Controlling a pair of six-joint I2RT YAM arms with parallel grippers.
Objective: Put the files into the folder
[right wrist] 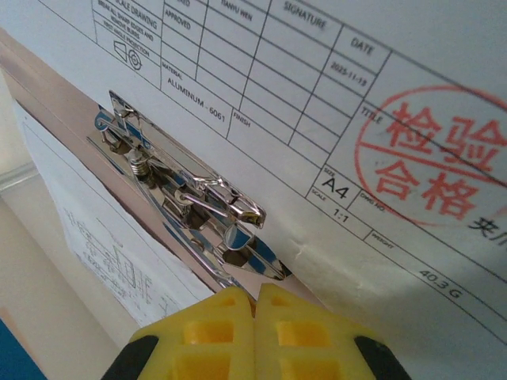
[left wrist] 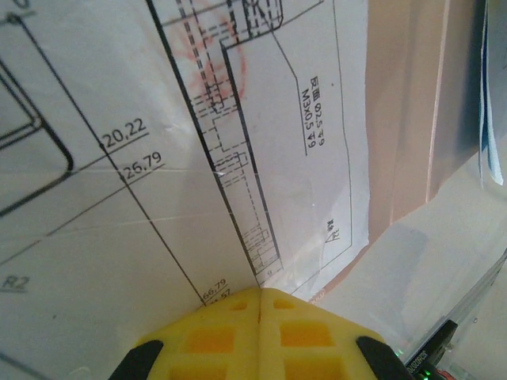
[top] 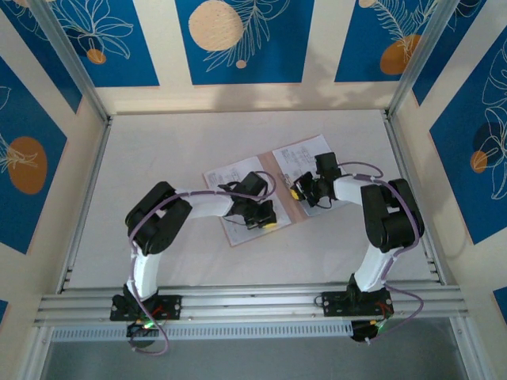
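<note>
The tan folder (top: 279,188) lies open in the middle of the table, with printed white files on both halves: one sheet (top: 228,176) on the left, another (top: 303,152) on the right. My left gripper (top: 267,224) is shut, its yellow tips (left wrist: 261,293) resting on a drawing sheet (left wrist: 158,158) beside the bare folder card (left wrist: 404,119). My right gripper (top: 295,192) is also shut. Its tips (right wrist: 255,291) sit just below the end of the folder's metal spring clip (right wrist: 190,206), next to a red-stamped sheet (right wrist: 356,119).
A sheet with a light blue edge (left wrist: 491,119) shows at the far right of the left wrist view. Another printed sheet (right wrist: 103,229) lies left of the clip. Metal rails (top: 404,158) border the white table on its sides and front.
</note>
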